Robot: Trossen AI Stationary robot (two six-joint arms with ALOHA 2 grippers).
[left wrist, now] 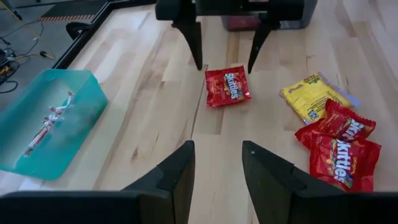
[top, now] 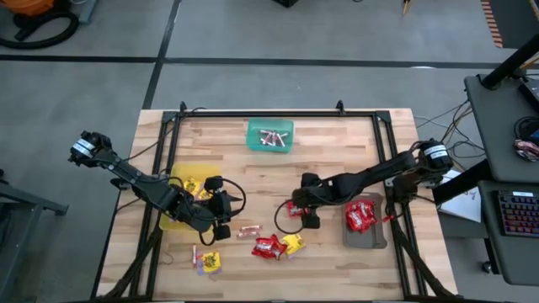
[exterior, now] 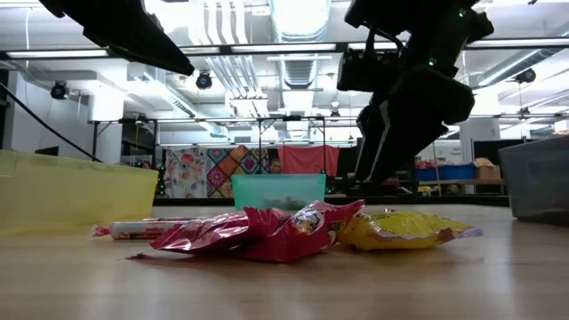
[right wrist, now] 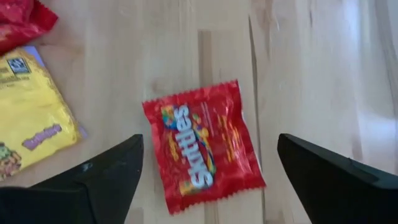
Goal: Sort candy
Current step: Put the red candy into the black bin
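My right gripper (right wrist: 210, 142) is open and hangs over a lone red packet (right wrist: 202, 146) near the table's middle (top: 295, 209), one finger on each side of it, apart from it. My left gripper (left wrist: 217, 146) is open too, near the yellow tray (top: 173, 220), and faces that packet (left wrist: 227, 86). A yellow packet (left wrist: 310, 94) and two red packets (left wrist: 339, 146) lie flat in a pile toward the near edge (top: 274, 247). A pinkish roll (top: 248, 230) lies between the pile and my left gripper. Another yellow packet (top: 209, 263) lies near the near edge.
The green tray (top: 253, 135) at the far edge holds pinkish rolls. The yellow tray holds yellow packets (top: 191, 187). The grey tray (top: 364, 240) on the right holds red packets (top: 360, 216). A black frame (top: 269, 113) borders the table. Bare wood lies between the green tray and the grippers.
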